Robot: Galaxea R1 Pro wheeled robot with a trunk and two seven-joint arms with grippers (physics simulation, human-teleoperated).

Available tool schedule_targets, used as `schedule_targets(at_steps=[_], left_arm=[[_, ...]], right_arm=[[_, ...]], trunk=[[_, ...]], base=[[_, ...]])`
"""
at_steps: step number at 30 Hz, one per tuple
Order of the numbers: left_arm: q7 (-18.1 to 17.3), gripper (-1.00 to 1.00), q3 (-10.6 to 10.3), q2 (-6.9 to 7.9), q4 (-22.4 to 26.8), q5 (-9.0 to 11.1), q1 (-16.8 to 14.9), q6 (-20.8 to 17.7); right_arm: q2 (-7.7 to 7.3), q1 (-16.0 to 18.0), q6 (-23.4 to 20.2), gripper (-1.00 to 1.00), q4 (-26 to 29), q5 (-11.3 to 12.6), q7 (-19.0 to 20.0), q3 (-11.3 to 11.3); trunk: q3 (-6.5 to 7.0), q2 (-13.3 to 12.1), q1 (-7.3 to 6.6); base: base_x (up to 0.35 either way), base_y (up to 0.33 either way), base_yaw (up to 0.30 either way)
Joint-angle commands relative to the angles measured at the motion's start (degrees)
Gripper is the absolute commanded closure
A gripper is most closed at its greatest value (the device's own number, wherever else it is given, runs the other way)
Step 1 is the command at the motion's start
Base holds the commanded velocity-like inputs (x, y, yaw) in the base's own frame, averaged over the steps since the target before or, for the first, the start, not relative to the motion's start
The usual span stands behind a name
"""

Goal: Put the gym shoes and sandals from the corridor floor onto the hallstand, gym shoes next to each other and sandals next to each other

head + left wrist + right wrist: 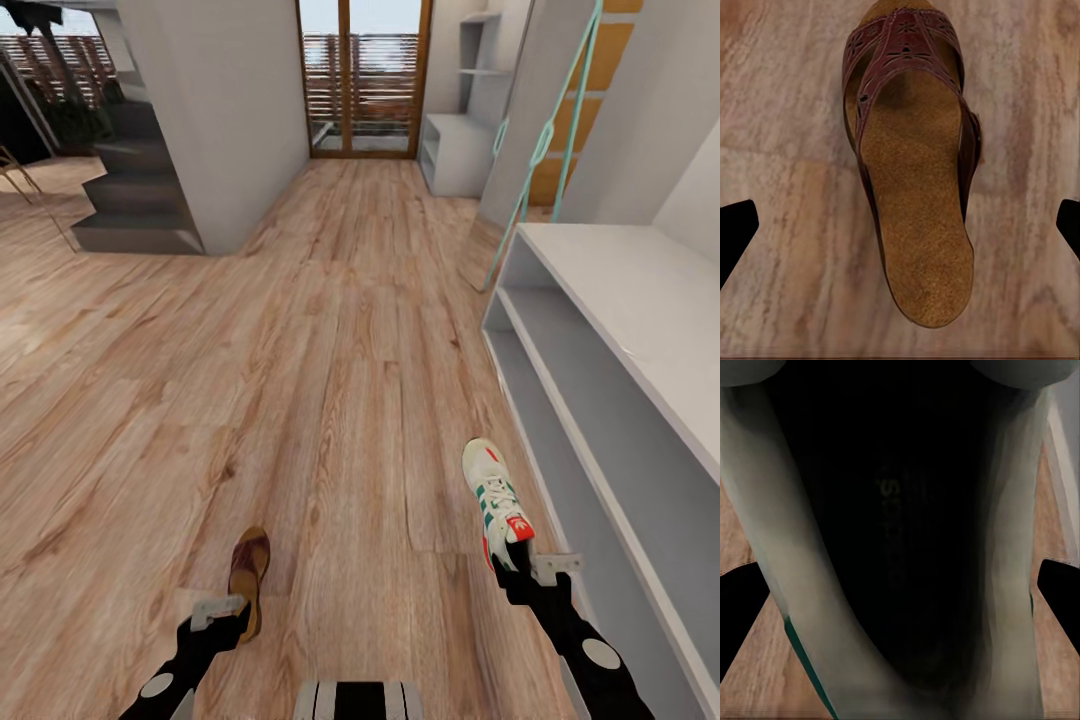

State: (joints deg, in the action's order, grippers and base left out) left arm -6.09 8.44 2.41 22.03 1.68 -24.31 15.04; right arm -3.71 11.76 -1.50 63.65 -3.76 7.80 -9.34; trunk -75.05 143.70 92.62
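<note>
One dark brown sandal (248,575) lies flat on the wood-plank corridor floor (330,380). My left gripper (228,612) hovers over its heel end. In the left wrist view the sandal (916,187) lies between the black fingertips (735,232), which stand far apart, so that gripper is open. A white gym shoe (497,498) with green stripes and a red tongue patch sits beside the hallstand (640,330). My right gripper (522,568) is at its heel. The right wrist view looks into the shoe's dark opening (900,525), and both fingertips (741,611) press its sides.
The pale grey hallstand runs along the right, with an open shelf (600,440) under its top. A grey staircase (140,200) and a wall block stand at the far left. A glass door (362,80) closes the corridor's far end, with another grey shelf unit (460,150) near it.
</note>
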Motion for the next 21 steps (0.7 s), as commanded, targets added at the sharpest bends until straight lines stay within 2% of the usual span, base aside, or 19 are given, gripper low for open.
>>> schedule_targets(at_steps=[1, 21], left_arm=[[-0.59, -1.0, 0.44, -0.04, -0.05, 0.21, -0.04, 0.12], [-0.57, -1.0, 0.44, -0.04, -0.06, 0.23, -0.05, 0.25]], right_arm=[[0.02, 0.02, -0.13, 1.0, 0.07, -0.37, 0.38, -0.15], [-0.08, 0.02, -0.17, 1.0, 0.16, -0.38, 0.38, -0.21]], trunk=[[-0.27, 0.03, 0.01], [-4.71, 0.3, 0.53]], base=[[0.0, 0.0, 0.0], [0.0, 0.0, 0.0]])
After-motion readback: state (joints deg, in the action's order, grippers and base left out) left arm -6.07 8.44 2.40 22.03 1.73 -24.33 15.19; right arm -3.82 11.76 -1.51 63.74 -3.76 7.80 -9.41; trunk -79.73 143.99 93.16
